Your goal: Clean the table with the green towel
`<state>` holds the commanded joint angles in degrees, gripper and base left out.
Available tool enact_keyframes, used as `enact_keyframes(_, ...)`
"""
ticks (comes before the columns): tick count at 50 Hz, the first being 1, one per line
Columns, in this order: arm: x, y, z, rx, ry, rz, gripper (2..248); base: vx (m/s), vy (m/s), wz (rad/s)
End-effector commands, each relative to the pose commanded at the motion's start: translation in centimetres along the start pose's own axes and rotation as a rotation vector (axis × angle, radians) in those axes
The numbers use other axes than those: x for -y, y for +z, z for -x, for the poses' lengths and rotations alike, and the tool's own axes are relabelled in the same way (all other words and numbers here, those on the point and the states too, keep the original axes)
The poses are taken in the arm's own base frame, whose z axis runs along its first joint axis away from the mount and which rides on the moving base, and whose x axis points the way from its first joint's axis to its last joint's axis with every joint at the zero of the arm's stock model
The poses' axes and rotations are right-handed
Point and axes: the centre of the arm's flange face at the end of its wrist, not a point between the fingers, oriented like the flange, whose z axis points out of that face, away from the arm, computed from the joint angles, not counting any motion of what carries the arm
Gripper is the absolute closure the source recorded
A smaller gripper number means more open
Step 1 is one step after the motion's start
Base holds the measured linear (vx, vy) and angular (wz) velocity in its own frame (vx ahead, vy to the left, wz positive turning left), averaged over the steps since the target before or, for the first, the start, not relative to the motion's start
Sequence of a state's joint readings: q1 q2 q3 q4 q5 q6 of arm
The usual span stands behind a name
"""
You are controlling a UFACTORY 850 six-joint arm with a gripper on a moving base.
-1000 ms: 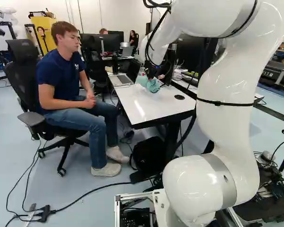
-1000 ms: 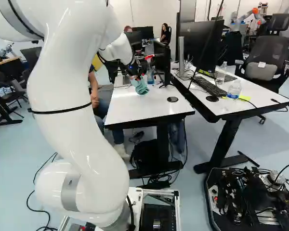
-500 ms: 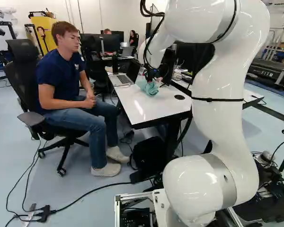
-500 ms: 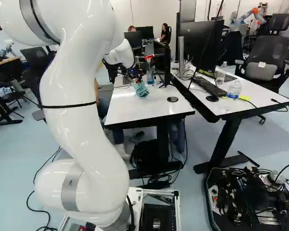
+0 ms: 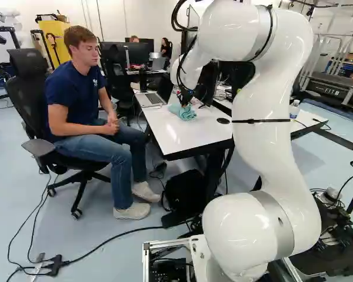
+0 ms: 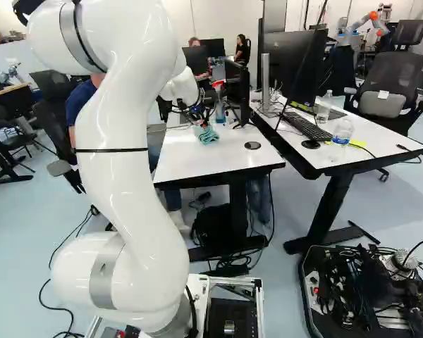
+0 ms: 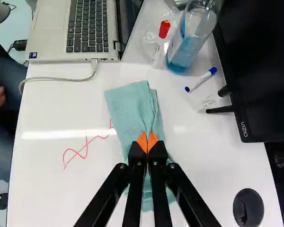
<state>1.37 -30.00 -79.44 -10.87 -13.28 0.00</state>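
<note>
Far out over the white table [image 5: 173, 134], my gripper [image 5: 189, 102] points down at the green towel [image 5: 183, 112]. In the wrist view the gripper [image 7: 147, 143] is shut, its orange pads pinching the middle of the towel [image 7: 132, 105]. The folded cloth lies on the tabletop, reaching ahead of the fingertips and back beneath the fingers. Red marker lines [image 7: 86, 144] run over the white surface beside the towel, one end coming close to its edge.
Ahead of the gripper are a laptop [image 7: 71, 28], a cable, a spray bottle with blue liquid [image 7: 182, 54] and a marker [image 7: 201, 79]. A monitor [image 7: 255, 71] stands beside them. A black grommet [image 7: 248, 208] is nearer the arm. A seated person is at the table's side.
My arm has swung at its upper links, and the gripper has come lower with the towel. The cloth, bunched and taller before, now lies flatter on the table. The base has not moved.
</note>
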Motion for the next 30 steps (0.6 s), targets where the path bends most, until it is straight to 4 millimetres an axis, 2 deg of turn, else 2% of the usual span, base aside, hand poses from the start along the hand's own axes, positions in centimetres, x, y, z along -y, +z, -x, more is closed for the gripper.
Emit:
enact_keyframes(12,0.1,1.7,0.1,0.014,0.000,-0.003,229,0.000,0.000,0.000)
enact_keyframes(30,0.1,1.9,0.1,0.019,-0.001,-0.003,229,0.000,0.000,0.000)
